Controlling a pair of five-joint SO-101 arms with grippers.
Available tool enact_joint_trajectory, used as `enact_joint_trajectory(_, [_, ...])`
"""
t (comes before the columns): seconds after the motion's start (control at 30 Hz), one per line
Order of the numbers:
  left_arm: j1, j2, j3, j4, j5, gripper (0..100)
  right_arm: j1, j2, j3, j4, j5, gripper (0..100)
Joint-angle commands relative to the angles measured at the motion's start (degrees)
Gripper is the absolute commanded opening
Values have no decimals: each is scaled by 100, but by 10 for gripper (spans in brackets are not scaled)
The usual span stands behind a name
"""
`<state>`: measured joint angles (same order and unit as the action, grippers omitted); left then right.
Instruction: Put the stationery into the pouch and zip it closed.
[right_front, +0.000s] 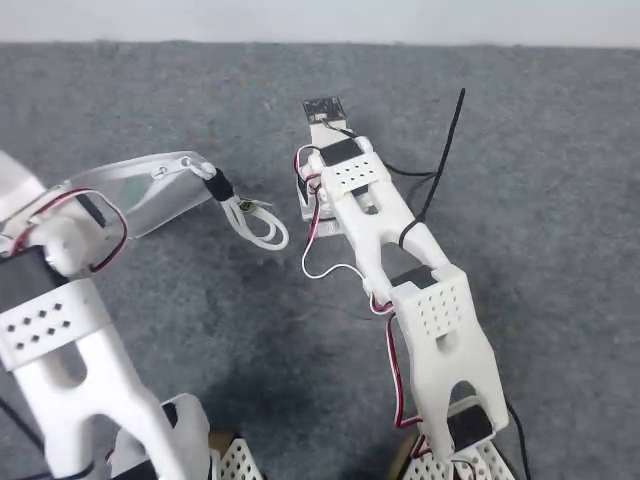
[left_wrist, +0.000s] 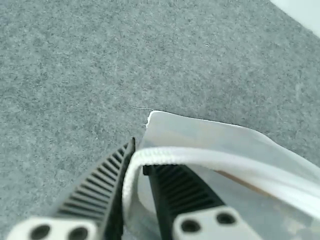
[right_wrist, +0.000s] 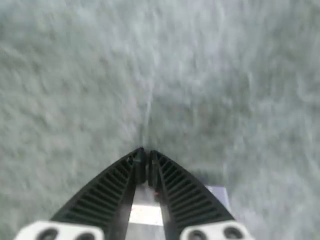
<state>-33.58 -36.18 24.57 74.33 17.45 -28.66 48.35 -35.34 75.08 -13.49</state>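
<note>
Pouch (right_front: 150, 200) position: left side of the grey table (right_front: 540, 140) in the high view. It is clear, with a white zip band along one edge. Its black zip pull (right_front: 218, 186) and white cord loop (right_front: 258, 226) sit at the end facing the right arm.

Left hand (left_wrist: 139, 156) – closed on the pouch edge, with the zip band passing between its ribbed fingers.

Right hand (right_wrist: 144, 152) – fingers closed tip to tip, nothing visible between the tips. It points down at the table beside a small white and purple item, apart from the pouch.
</note>
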Motion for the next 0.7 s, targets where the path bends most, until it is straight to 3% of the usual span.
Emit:
enact_joint_trajectory(0.0, [-62,-9,-31,-202,114,11,-40,-374,-448,716,0,16])
enact_joint_trajectory(0.13, [-62,-9,-31,-202,114,11,-57,-435,-615,1473,53,14])
enact_joint_trajectory(0.33, [-62,-9,-31,-202,114,11,-180,-435,-1521,2818,1284,13])
enact_joint_trajectory(0.67, [-62,-18,-31,-202,114,11,-180,-1288,-695,2791,2356,13])
